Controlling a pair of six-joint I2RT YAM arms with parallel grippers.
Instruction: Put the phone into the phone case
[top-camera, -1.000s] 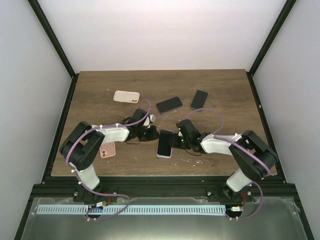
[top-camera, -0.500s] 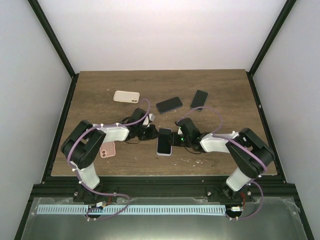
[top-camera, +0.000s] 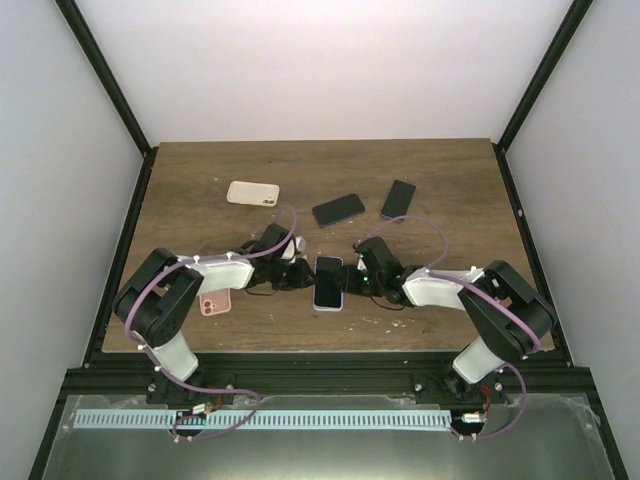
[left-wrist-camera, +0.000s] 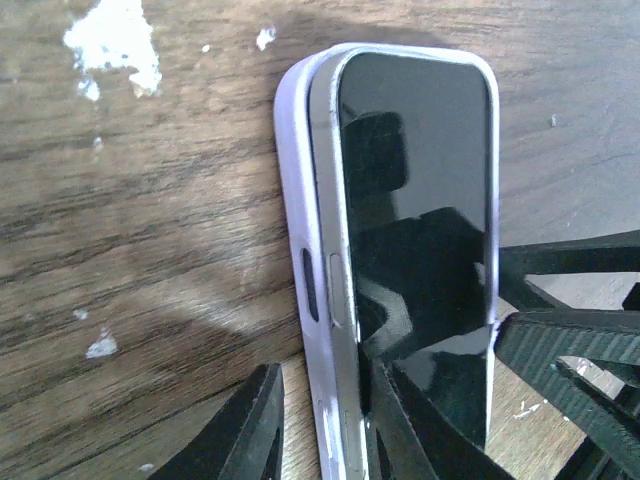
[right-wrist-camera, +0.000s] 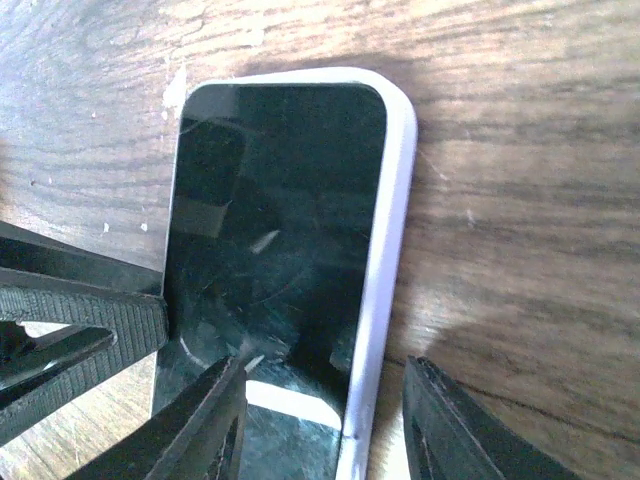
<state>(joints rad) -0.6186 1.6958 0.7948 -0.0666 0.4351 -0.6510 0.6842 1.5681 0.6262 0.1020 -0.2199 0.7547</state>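
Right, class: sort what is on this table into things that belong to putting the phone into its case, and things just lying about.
Belongs to the job:
phone
lilac case around it
left gripper
right gripper

Lying about:
beige phone or case
dark phone
second dark phone
pink phone or case

On table (top-camera: 450, 180), phone (top-camera: 329, 282) in phone case (left-wrist-camera: 295, 200), left gripper (left-wrist-camera: 322, 385) at phone's left, right gripper (right-wrist-camera: 328, 372) at its right, spare phone (top-camera: 338, 209) behind it.
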